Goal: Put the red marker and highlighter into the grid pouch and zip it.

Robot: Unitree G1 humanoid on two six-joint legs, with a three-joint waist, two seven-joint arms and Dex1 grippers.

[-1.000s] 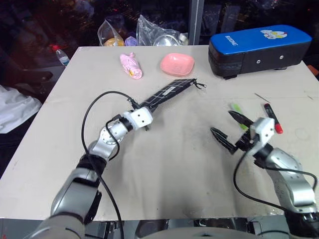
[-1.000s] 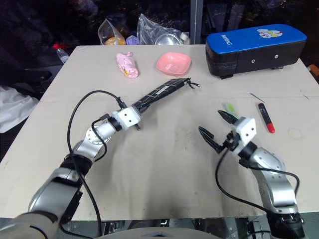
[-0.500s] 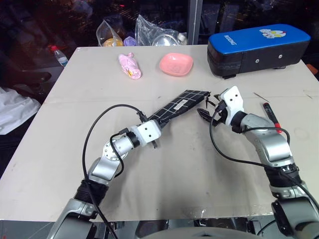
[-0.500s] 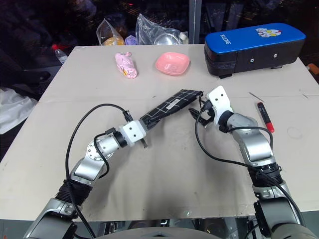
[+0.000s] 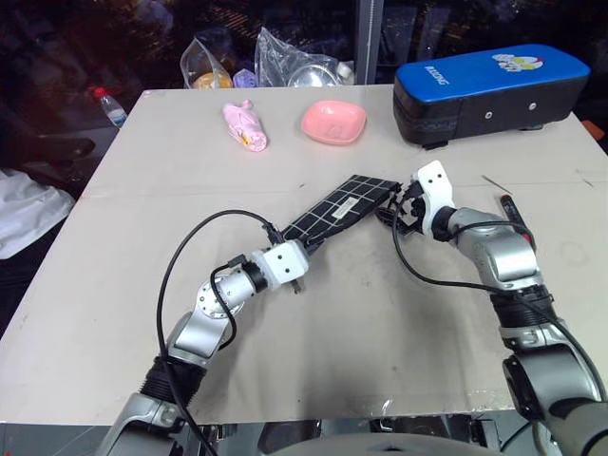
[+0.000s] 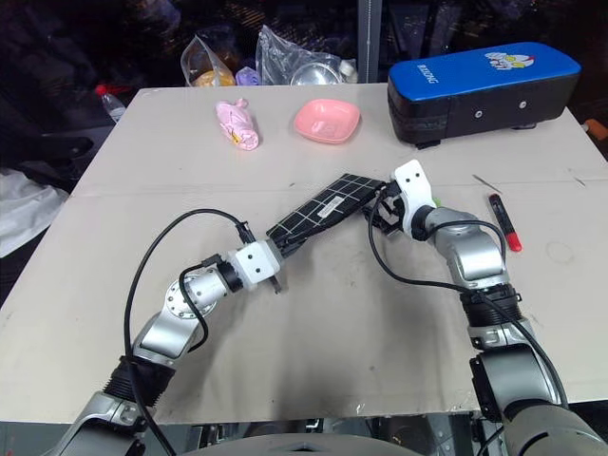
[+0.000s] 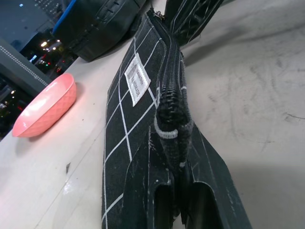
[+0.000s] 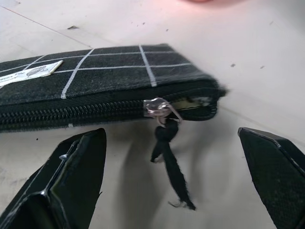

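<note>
Opening the pouch [image 5: 344, 207]: left tool [image 5: 302, 249] clamps its 7 o'clock end; right tool [image 8: 171, 191], spread wide, must pinch the zip cord [image 8: 170, 157].

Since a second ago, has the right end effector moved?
Yes. The right end effector went up the table, from beside the red marker to the grid pouch.

a robot test bench, probably in a lab: a bare beige table [image 5: 114, 237] with scuffs, staged props like a pink dish [image 5: 333, 122], and dim clutter with plastic bags [image 5: 285, 57] behind it.
</note>
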